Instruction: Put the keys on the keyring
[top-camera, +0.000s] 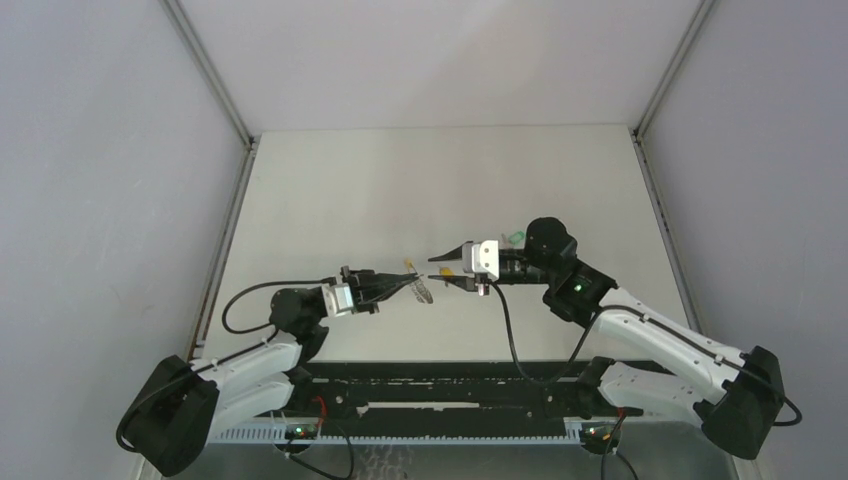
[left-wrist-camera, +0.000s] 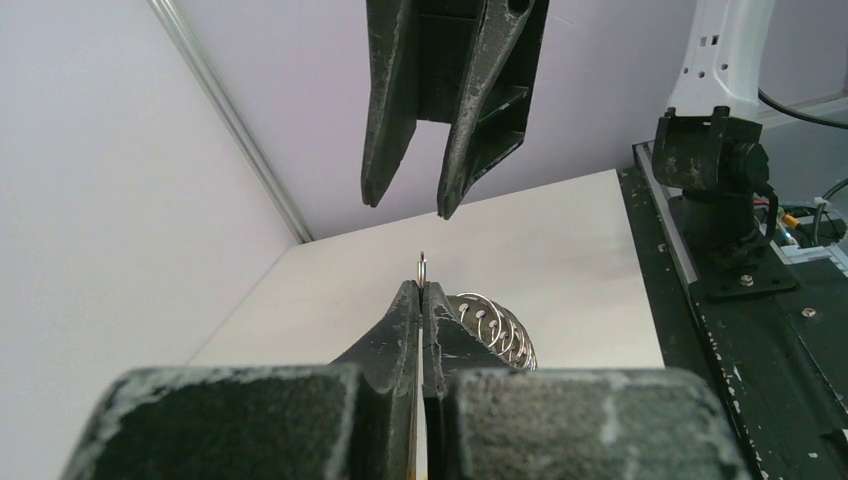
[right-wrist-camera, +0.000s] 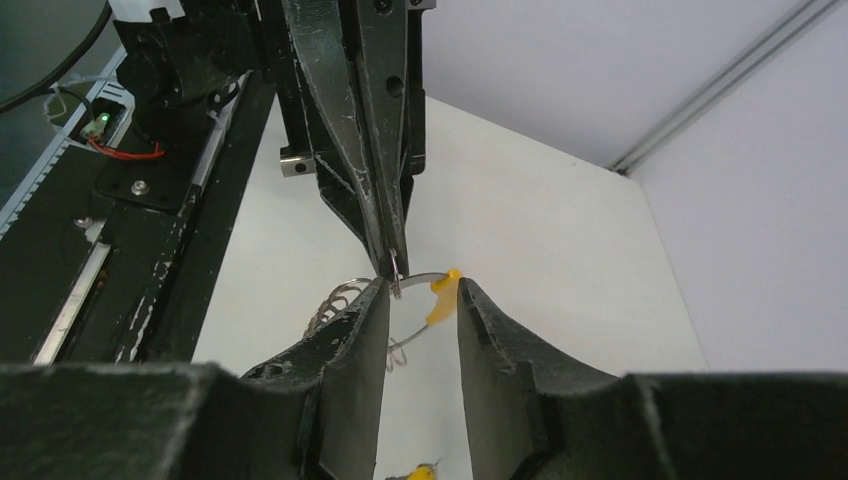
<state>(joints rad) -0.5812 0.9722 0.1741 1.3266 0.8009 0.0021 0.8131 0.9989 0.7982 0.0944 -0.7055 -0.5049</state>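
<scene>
Pinching the keyring (right-wrist-camera: 441, 298) by its rim between the pressed-together jaws of the left gripper (left-wrist-camera: 420, 290), with a coiled wire (left-wrist-camera: 497, 328) hanging just beside those tips. Facing it with the right gripper (right-wrist-camera: 420, 295), jaws standing apart and empty, the ring's yellow stretch showing between them. Leaving the orange-headed key (right-wrist-camera: 421, 471) lying below the spread jaws and the green-headed key (top-camera: 515, 237) behind them. Probably calling for: steadying the ring, bringing the spread jaws to the left gripper's tips, and closing them there on the ring to take it over.
</scene>
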